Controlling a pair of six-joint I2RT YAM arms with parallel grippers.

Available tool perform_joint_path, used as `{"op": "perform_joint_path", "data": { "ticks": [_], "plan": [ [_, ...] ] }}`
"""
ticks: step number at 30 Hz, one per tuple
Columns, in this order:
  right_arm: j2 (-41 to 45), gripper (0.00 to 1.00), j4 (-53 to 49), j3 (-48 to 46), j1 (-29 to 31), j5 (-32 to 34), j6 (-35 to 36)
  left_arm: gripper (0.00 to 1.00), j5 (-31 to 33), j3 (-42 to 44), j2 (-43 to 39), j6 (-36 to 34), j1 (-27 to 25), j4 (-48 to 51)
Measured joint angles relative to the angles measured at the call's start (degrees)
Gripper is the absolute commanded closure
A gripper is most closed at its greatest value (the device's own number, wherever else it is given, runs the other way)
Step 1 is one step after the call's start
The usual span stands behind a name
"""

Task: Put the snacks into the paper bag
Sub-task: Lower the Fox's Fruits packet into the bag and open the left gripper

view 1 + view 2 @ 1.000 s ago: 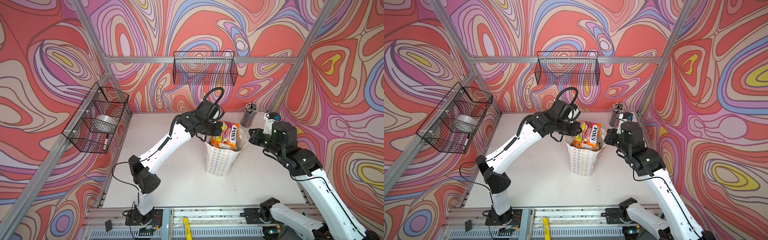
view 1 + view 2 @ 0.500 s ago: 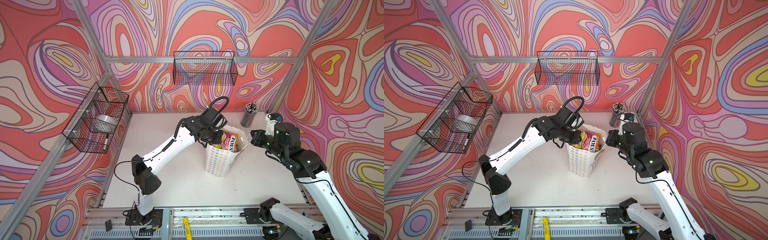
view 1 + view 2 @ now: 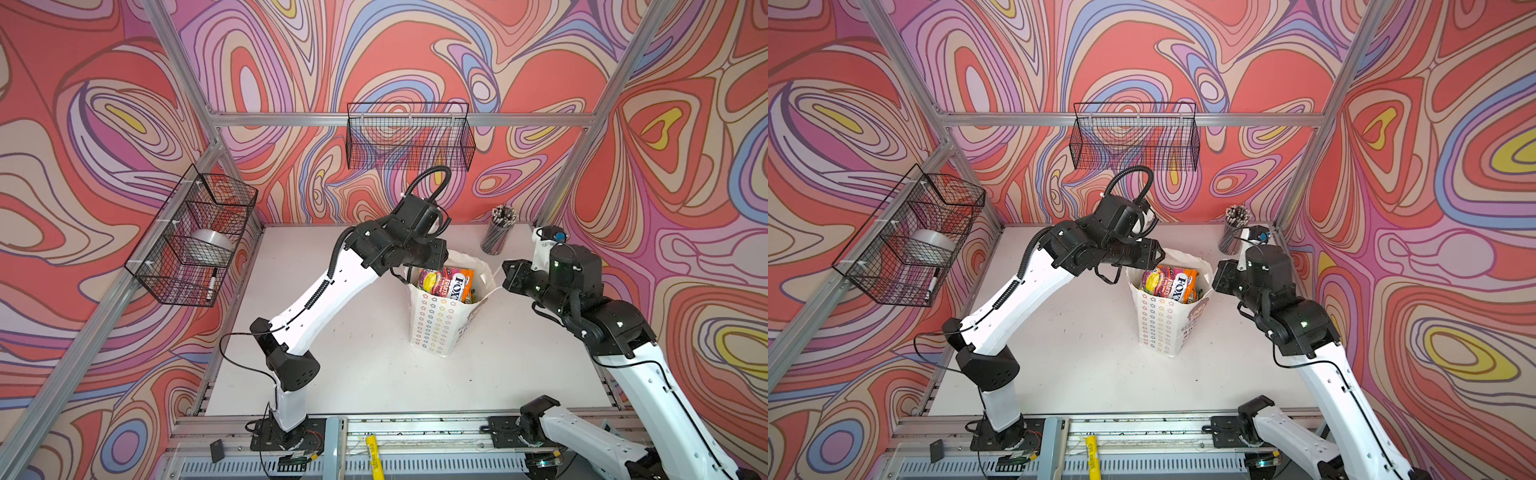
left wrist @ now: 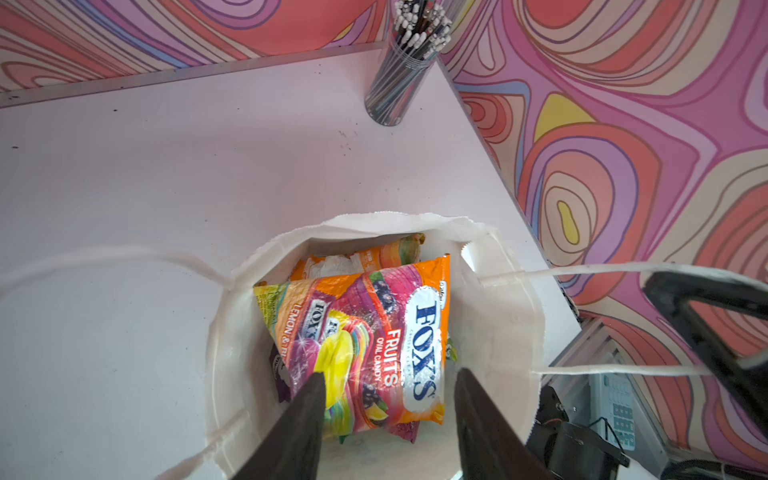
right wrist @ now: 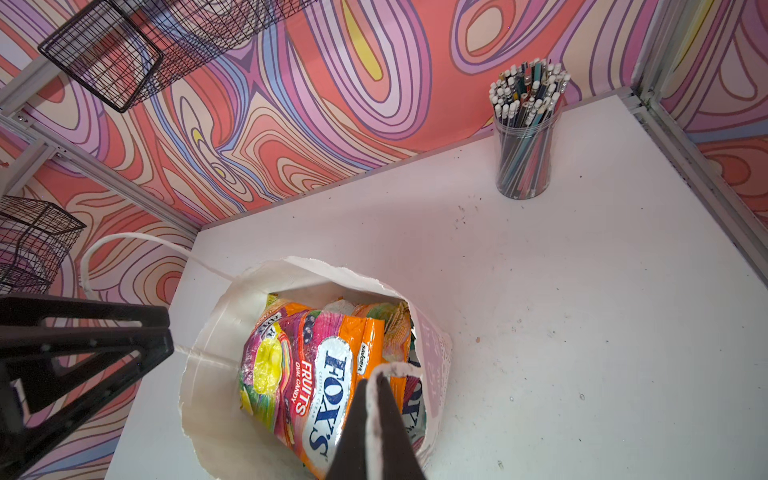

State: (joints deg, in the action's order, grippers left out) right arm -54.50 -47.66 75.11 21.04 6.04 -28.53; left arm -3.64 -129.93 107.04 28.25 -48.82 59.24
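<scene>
The white paper bag [image 3: 432, 324] [image 3: 1158, 324] stands upright mid-table, its star-patterned side facing the front. Several snacks fill it; on top lies an orange and pink FOX'S packet [image 3: 446, 282] [image 3: 1171, 280] [image 4: 365, 332] [image 5: 316, 374]. My left gripper [image 3: 439, 258] [image 3: 1153, 258] [image 4: 390, 374] hovers over the bag's mouth, open, with nothing between its fingers. At the bag's right rim my right gripper [image 3: 505, 270] [image 3: 1217, 275] [image 5: 376, 378] is shut on the bag's white cord handle [image 5: 386, 368] [image 4: 582, 270], holding that side out.
A clear cup of pencils [image 3: 496, 232] [image 3: 1233, 230] [image 4: 395, 75] [image 5: 525, 145] stands at the back right corner. Black wire baskets hang on the back wall [image 3: 409, 137] and the left wall [image 3: 195, 237]. A yellow marker [image 3: 372, 451] lies on the front rail.
My left gripper came down over the bag and opened, and the FOX'S packet it held now lies inside. The right gripper kept its hold on the handle and moved slightly.
</scene>
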Motion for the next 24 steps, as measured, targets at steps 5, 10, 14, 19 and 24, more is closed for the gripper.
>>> {"op": "perform_joint_path", "data": {
  "ticks": [5,10,14,19,24],
  "plan": [
    [0.0,1.0,-0.02,0.0,0.0,-0.04,-0.02,0.5,-2.45,-1.97,3.58,-0.66,-1.79,0.35],
    [0.04,1.0,-0.04,-0.02,0.0,-0.04,-0.02,0.49,-3.48,-1.9,9.33,-0.68,-2.1,0.72],
    [0.26,1.0,-0.11,-0.13,-0.02,-0.04,-0.04,0.45,-3.28,-1.53,12.85,-0.98,-2.1,1.33],
    [0.5,1.0,-0.07,-0.46,0.0,-0.04,-0.07,0.41,-2.12,-0.76,14.36,-1.55,-2.1,1.33],
    [0.5,1.0,0.07,-0.61,-0.02,-0.02,-0.07,0.39,-1.68,-1.22,15.39,-1.7,-2.1,1.66]
  ]
}}
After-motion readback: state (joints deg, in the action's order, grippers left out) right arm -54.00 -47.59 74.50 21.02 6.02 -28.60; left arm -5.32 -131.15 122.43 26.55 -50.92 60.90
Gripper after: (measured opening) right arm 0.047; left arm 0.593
